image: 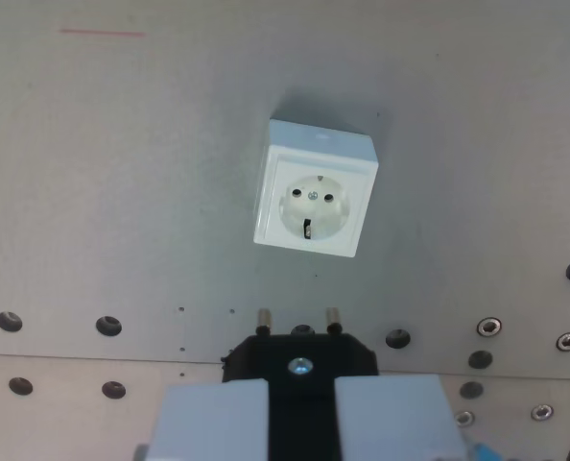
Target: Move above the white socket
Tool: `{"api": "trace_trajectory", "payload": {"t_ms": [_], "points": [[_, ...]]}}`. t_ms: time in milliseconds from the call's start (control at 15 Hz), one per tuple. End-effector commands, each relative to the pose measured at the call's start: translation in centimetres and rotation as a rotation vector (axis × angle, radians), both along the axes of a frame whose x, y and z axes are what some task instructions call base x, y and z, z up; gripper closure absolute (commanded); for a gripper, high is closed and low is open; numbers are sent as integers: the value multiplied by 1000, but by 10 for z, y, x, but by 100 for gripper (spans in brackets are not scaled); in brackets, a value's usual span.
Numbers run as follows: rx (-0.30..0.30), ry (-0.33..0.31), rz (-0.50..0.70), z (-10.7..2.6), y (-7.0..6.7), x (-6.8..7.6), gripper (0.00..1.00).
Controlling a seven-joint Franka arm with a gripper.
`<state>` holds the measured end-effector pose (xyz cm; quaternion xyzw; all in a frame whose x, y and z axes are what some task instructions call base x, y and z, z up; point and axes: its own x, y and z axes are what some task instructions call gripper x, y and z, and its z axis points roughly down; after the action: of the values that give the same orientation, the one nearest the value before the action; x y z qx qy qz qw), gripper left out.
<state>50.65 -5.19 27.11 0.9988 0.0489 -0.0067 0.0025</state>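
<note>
A white square socket sits on the grey metal plate, a little above the middle of the wrist view. Its round recess faces the camera, with two pin holes and an earth clip showing. At the bottom edge my gripper is shut on a black plug, which is held between two pale grey fingers. The plug's two metal pins point toward the socket. They stand apart from it, below its lower edge in the picture.
A row of dark holes and bolt heads crosses the plate below the socket. A seam runs across the plate near the bottom. A thin red line marks the top left.
</note>
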Motion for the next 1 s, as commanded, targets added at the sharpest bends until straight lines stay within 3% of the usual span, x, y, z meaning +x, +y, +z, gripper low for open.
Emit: {"api": "trace_trajectory", "payload": {"t_ms": [67, 1000], "points": [[-7, -45, -33, -9, -2, -3, 100], [-17, -104, -93, -50, -7, -16, 100]]}}
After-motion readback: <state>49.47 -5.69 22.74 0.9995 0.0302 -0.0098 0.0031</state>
